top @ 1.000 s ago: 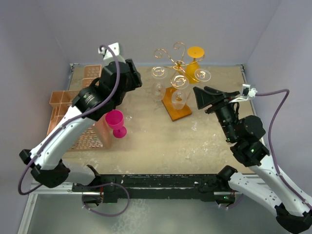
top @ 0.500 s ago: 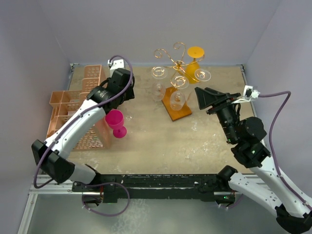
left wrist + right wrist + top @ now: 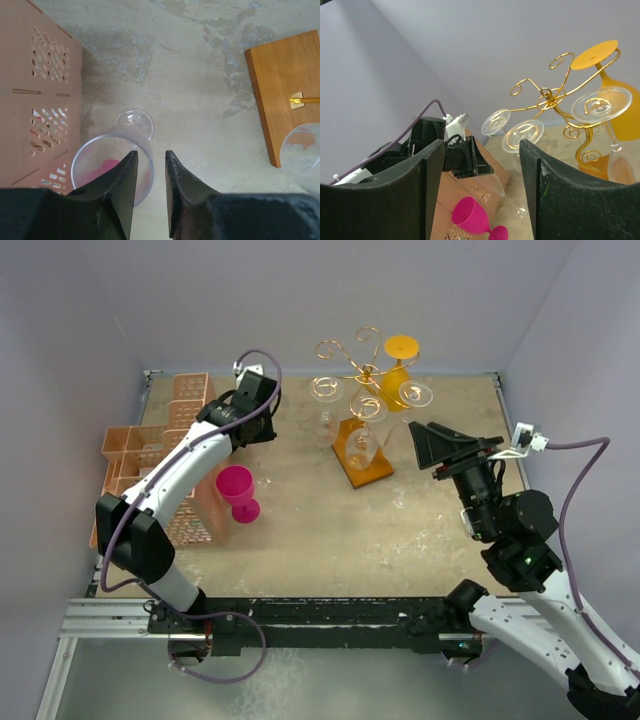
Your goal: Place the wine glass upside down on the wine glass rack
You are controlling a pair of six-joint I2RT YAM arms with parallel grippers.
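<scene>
Reaching down at 10 o'clock on the scuffed beige table [image 3: 330, 530], the left gripper [image 3: 150, 156] has dropped beside the magenta plastic goblet [image 3: 238, 490] and orange lattice plastic crate [image 3: 150, 455] within the past second. It now hangs over the clear stemmed wine glass [image 3: 107, 162], which stands upright between crate and rack. Its jaws have narrowed to a slim gap that appears to straddle the rim; whether they already pinch the glass cannot be told. The pick looks under way, the hanging not begun. The gold wire wine glass rack [image 3: 372, 472], scroll-armed on an orange-brown wooden base at 12 o'clock, already carries inverted clear glasses [image 3: 327, 388] and an orange glass [image 3: 401, 345]. The right gripper [image 3: 481, 145], at 3 o'clock, has barely moved, its jaws wide apart and empty. Overhead, the arm partly hides the glass. From the wrist its stem is hard to trace, and a free scroll is hard to pick out.
</scene>
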